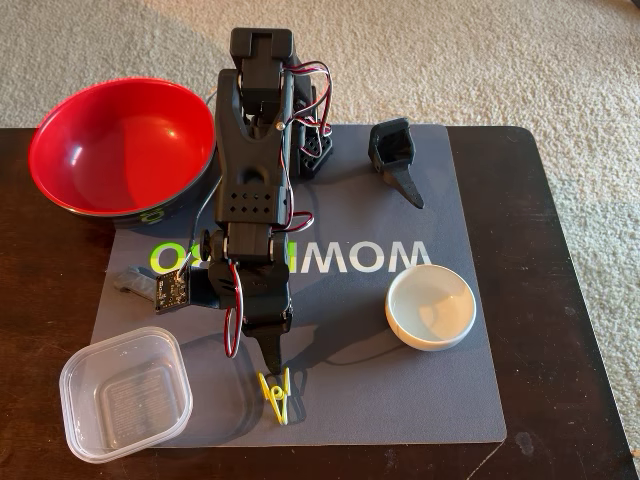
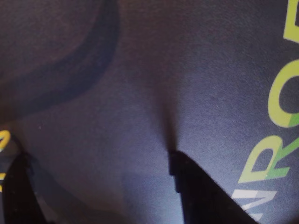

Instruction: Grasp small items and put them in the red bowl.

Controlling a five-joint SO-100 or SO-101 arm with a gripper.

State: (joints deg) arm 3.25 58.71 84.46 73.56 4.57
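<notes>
In the fixed view my gripper [image 1: 273, 365] points down at the mat's front, its tip just behind the yellow clothespin [image 1: 276, 396]. In the wrist view the gripper [image 2: 96, 156] is open, with two dark fingers [image 2: 201, 196] wide apart over bare mat. A bit of yellow [image 2: 3, 140] shows at the left edge beside the left finger. The red bowl [image 1: 120, 145] stands empty at the back left. The clear square tub [image 1: 125, 395] is front left. The small white bowl [image 1: 430, 307] is on the right. The black scoop-shaped part [image 1: 396, 156] is at the back. A small grey clip [image 1: 128, 282] lies left of the arm, partly hidden.
A grey mat [image 1: 400, 400] with green and white lettering covers the dark wooden table [image 1: 560, 300]. Beige carpet lies beyond the table edges. The arm's base [image 1: 262, 90] stands at the back middle of the mat.
</notes>
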